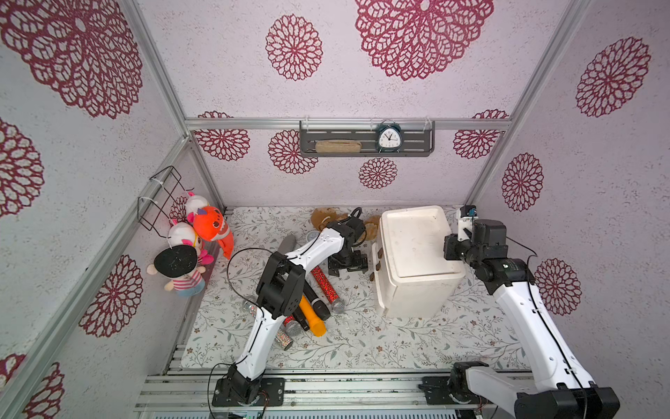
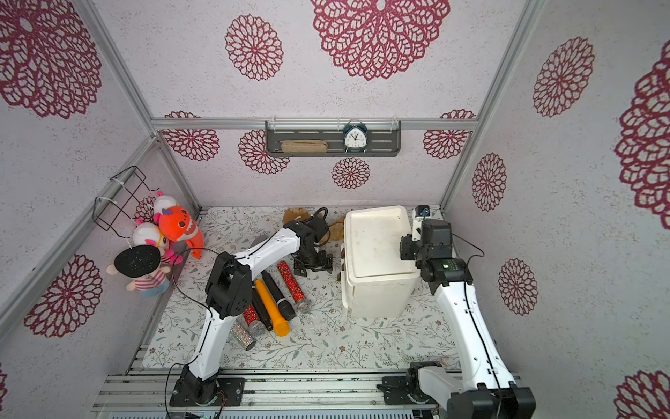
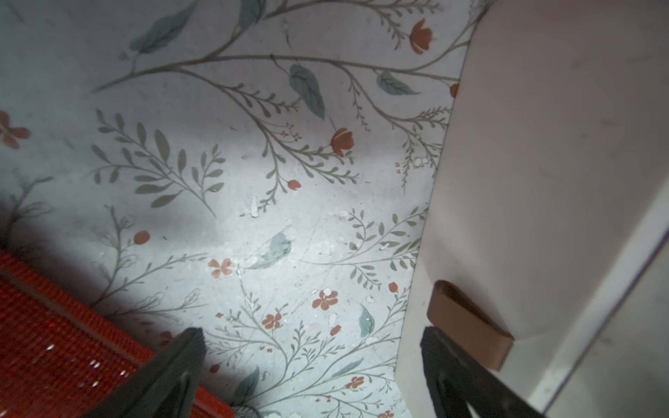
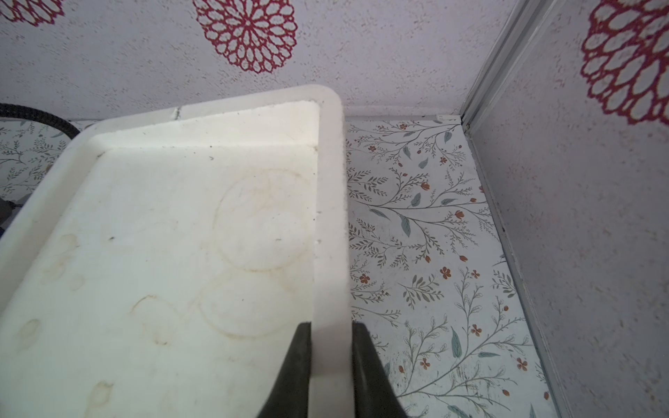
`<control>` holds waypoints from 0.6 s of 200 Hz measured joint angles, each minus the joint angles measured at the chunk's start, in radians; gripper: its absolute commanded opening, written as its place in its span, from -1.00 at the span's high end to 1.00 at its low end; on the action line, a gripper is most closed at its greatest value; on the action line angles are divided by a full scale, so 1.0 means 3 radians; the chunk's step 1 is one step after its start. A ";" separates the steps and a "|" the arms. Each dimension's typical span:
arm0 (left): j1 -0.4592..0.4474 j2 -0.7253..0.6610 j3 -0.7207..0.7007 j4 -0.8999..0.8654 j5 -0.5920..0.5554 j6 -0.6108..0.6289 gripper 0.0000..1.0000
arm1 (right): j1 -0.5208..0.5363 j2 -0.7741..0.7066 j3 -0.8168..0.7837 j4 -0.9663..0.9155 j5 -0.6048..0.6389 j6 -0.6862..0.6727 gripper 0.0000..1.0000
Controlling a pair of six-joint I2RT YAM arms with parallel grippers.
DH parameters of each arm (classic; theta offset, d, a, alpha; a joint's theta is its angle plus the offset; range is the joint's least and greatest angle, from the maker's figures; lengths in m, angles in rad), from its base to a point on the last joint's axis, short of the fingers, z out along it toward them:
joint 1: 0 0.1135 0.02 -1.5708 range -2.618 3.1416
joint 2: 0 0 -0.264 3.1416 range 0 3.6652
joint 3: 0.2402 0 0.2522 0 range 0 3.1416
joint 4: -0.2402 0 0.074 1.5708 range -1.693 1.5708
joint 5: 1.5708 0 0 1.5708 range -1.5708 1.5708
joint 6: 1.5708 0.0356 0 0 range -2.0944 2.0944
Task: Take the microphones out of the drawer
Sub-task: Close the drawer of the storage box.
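The white drawer unit [image 1: 417, 250] [image 2: 377, 246] stands at the right, its brown-handled fronts facing left and the lowest slightly open, but its inside is hidden. My left gripper [image 1: 348, 270] [image 3: 313, 336] hangs open just above the mat in front of those fronts. One of its fingers [image 3: 445, 362] sits right beside a brown handle [image 3: 467, 325]. My right gripper [image 4: 331, 325] [image 1: 451, 250] is shut on the raised rim of the unit's top [image 4: 329, 217]. Several microphones lie on the mat, among them a red glitter one [image 1: 324, 286] [image 3: 54, 343], a black one [image 1: 315, 303] and an orange one [image 1: 311, 315].
Plush toys [image 1: 203, 232] hang on the left wall below a wire basket [image 1: 159, 196]. A brown plush [image 1: 322, 217] lies at the back behind the left wrist. A wall shelf holds a clock [image 1: 388, 138]. The back wall stands close behind the drawer unit.
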 measured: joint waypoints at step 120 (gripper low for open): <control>-0.0013 -0.0057 -0.0097 0.0474 0.0426 -0.0111 -0.95 | 0.0019 -0.0004 0.0024 -0.0025 -0.0158 0.0135 -0.31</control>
